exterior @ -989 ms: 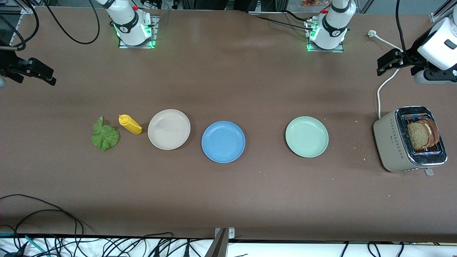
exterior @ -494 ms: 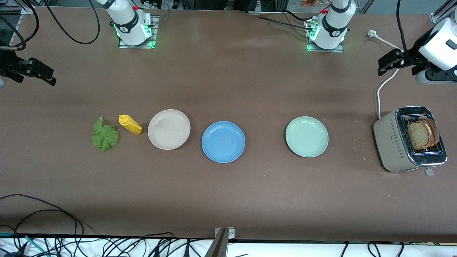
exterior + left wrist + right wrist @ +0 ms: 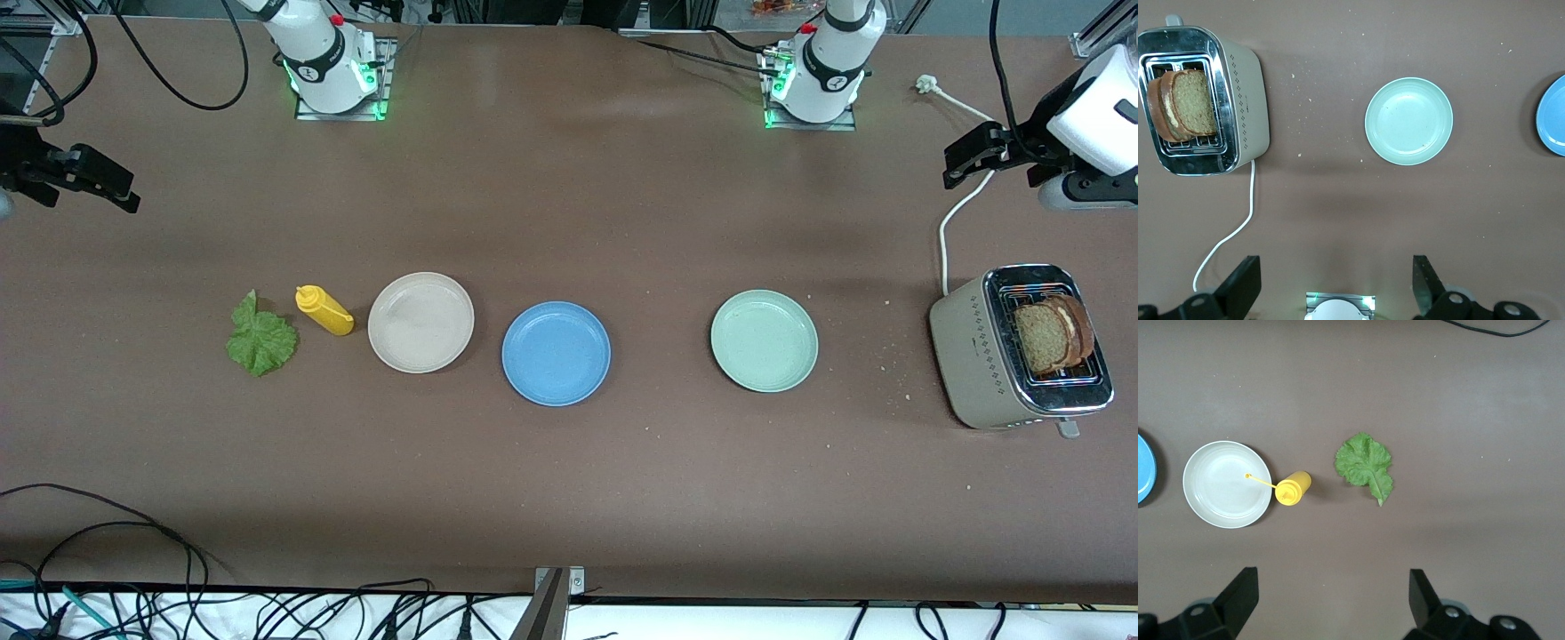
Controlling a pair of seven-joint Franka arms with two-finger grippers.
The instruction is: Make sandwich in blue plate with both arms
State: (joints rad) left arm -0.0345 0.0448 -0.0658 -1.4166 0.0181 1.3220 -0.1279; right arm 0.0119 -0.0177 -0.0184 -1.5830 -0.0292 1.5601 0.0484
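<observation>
The blue plate [image 3: 556, 353] sits empty mid-table; its edge shows in the left wrist view [image 3: 1553, 117] and the right wrist view [image 3: 1143, 468]. Two brown bread slices [image 3: 1053, 333] stand in the toaster [image 3: 982, 356], also in the left wrist view [image 3: 1181, 103]. The green lettuce leaf [image 3: 260, 339] lies on the table toward the right arm's end, also in the right wrist view [image 3: 1365, 463]. My left gripper [image 3: 973, 153] is open and empty, high over the table's end near the toaster. My right gripper [image 3: 93, 182] is open and empty, high over the table's other end.
A yellow squeeze bottle [image 3: 324, 310] lies between the lettuce and a beige plate [image 3: 420, 322]. A pale green plate [image 3: 764, 340] sits between the blue plate and the toaster. The toaster's white cord [image 3: 956, 213] runs toward the left arm's base. Crumbs lie near the toaster.
My left gripper and wrist have drifted slightly toward the table's end. The right arm and everything on the table have stayed put.
</observation>
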